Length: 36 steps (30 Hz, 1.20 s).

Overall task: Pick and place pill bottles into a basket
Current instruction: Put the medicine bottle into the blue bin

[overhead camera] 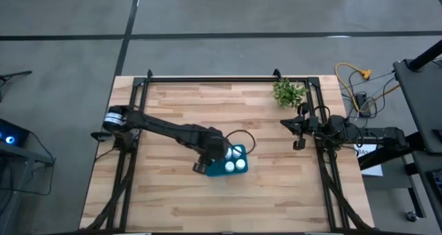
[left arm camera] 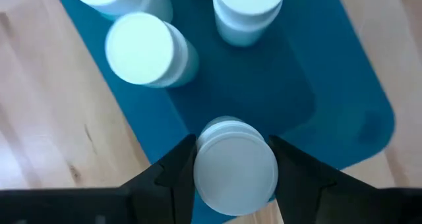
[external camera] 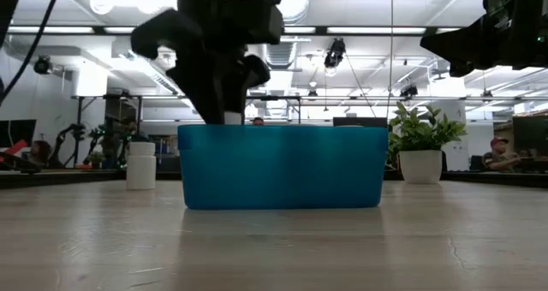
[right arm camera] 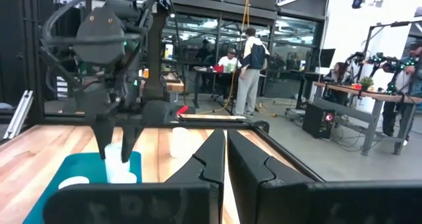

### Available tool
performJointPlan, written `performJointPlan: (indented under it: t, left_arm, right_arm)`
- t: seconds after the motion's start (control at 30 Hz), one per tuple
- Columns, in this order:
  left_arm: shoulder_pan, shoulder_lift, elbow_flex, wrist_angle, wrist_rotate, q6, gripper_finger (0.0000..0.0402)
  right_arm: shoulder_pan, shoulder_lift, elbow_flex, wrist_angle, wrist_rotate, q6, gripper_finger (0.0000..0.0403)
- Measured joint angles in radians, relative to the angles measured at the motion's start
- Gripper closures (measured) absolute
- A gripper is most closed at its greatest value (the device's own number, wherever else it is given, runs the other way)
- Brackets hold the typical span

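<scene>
The teal-blue basket (overhead camera: 222, 171) stands on the wooden table, near its middle. My left gripper (overhead camera: 215, 156) is over the basket's left end, shut on a white pill bottle (left arm camera: 235, 166). Other bottles (left arm camera: 140, 50) (left arm camera: 248, 8) stand upright in the basket, also seen from above (overhead camera: 239, 164). One more bottle (external camera: 141, 164) stands on the table outside the basket; it also shows in the right wrist view (right arm camera: 179, 142). My right gripper (right arm camera: 225, 159) is shut and empty at the table's right edge (overhead camera: 298, 135). My left gripper pinches the bottle between its two fingers (left arm camera: 173, 179), which lie on opposite sides just under the cap (left arm camera: 235, 151). The fingers come from above, pointing down. The bottle is upright, its top (external camera: 233, 117) above the basket's rim and its lower part inside; whether it rests on the floor I cannot tell.
A small green plant in a white pot (overhead camera: 289, 92) stands at the table's far right corner. Black frame rails (overhead camera: 207, 79) run along the table's far, left and right edges. Bare wood lies toward the near edge (overhead camera: 228, 207).
</scene>
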<state>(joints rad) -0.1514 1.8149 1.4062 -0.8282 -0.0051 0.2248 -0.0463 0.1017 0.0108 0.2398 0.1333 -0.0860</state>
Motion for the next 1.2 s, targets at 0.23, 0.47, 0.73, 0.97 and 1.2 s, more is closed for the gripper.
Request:
performJointPlan:
  t: [0.23, 0.47, 0.73, 0.97, 1.2]
  left_arm:
    - [0.001, 0.028, -0.002, 0.006, -0.006, -0.001, 0.0260]
    - [0.001, 0.013, 0.000, 0.005, -0.047, -0.006, 0.0213]
    - [0.001, 0.002, 0.001, 0.002, -0.055, -0.007, 0.0131]
    - [0.001, -0.023, 0.010, -0.055, -0.070, -0.008, 0.0127]
    - [0.002, -0.079, 0.008, -0.113, -0.135, -0.008, 0.0126]
  right_arm:
    - [0.000, 0.000, 0.000, -0.001, -0.002, -0.002, 0.0394]
    - [0.000, 0.000, 0.000, -0.002, -0.002, 0.000, 0.0394]
    - [0.000, 0.000, 0.000, -0.005, -0.002, -0.002, 0.0394]
    - [0.000, 0.000, 0.000, -0.005, -0.001, -0.001, 0.0394]
    - [0.000, 0.000, 0.000, -0.005, -0.001, 0.000, 0.0394]
